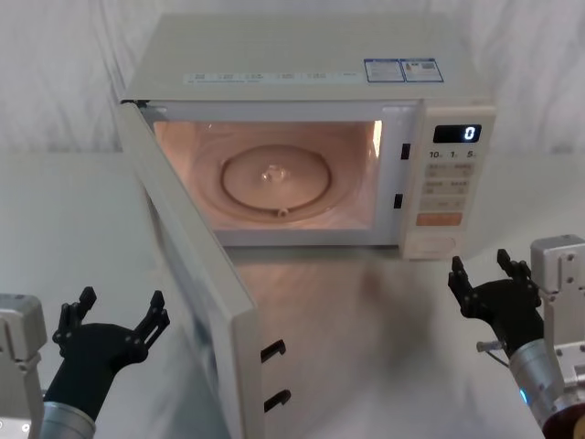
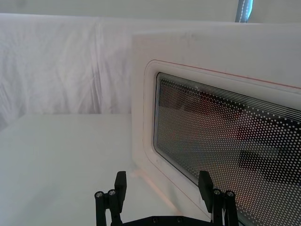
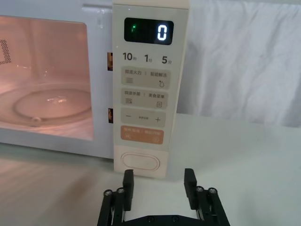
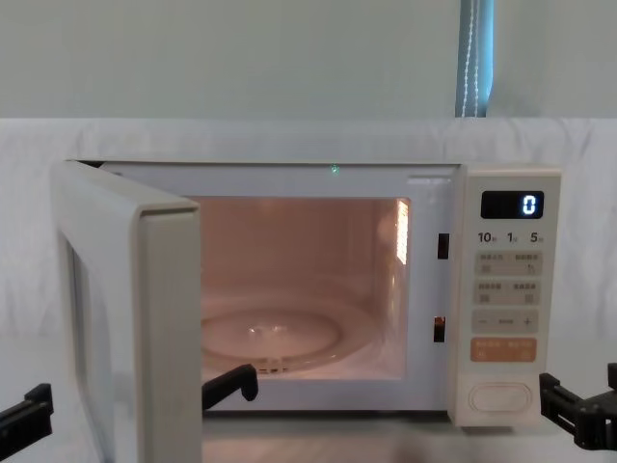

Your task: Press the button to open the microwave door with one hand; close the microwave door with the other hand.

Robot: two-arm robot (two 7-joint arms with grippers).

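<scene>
Nearest the robot, the left gripper (image 1: 114, 315) is seen low on the left, its fingers spread wide with nothing held, just beside the outer face of the microwave door (image 1: 196, 293). The right gripper (image 1: 491, 277) is seen low on the right, also spread wide and empty, a little in front of the button (image 3: 140, 162). The door is swung wide open toward the robot. Behind it, the microwave (image 1: 302, 64) is seen on the table (image 1: 55, 238), lit inside, with a glass plate (image 1: 274, 178) on its floor.
</scene>
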